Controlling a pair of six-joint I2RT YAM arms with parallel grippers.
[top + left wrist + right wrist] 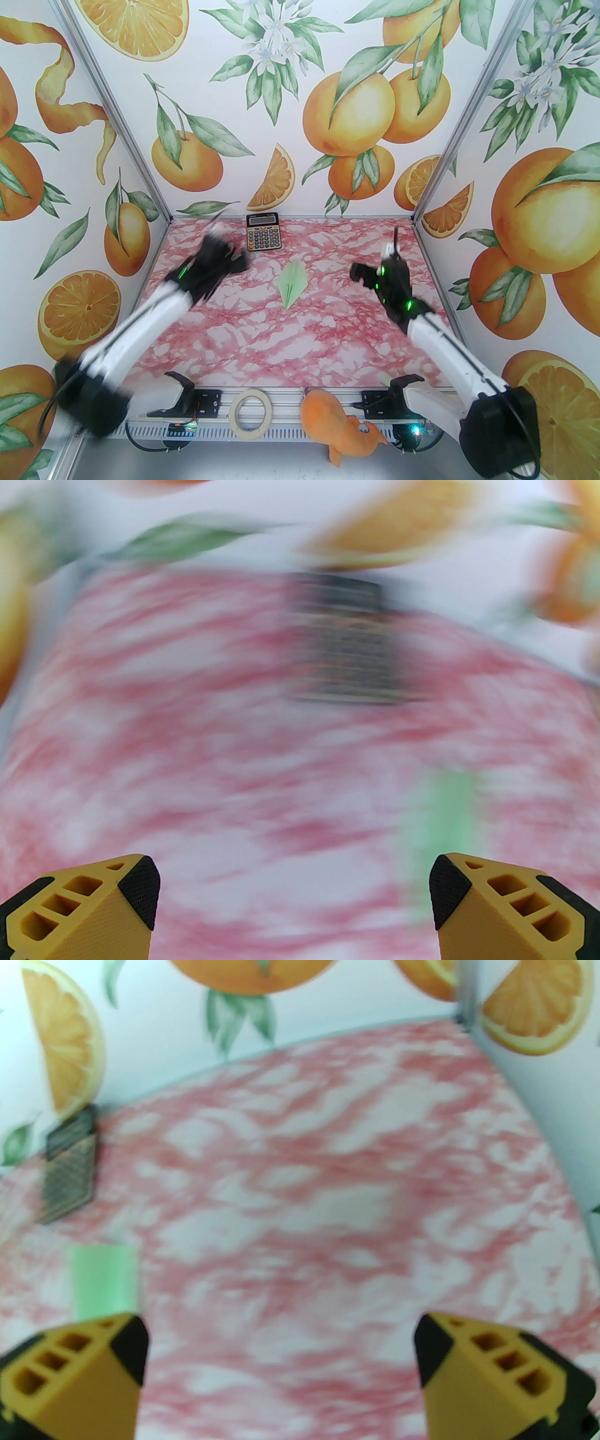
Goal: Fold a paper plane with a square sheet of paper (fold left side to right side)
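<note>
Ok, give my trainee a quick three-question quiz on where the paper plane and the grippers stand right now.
1. True or false: the right gripper is shut on the paper plane.
2. Where does the calculator sit? A by the far wall; B at the near edge; C under the right arm.
3. Fill in: the left gripper has its jaws ___.
Key: 1 false, the paper plane lies free on the table; 2 A; 3 open.
</note>
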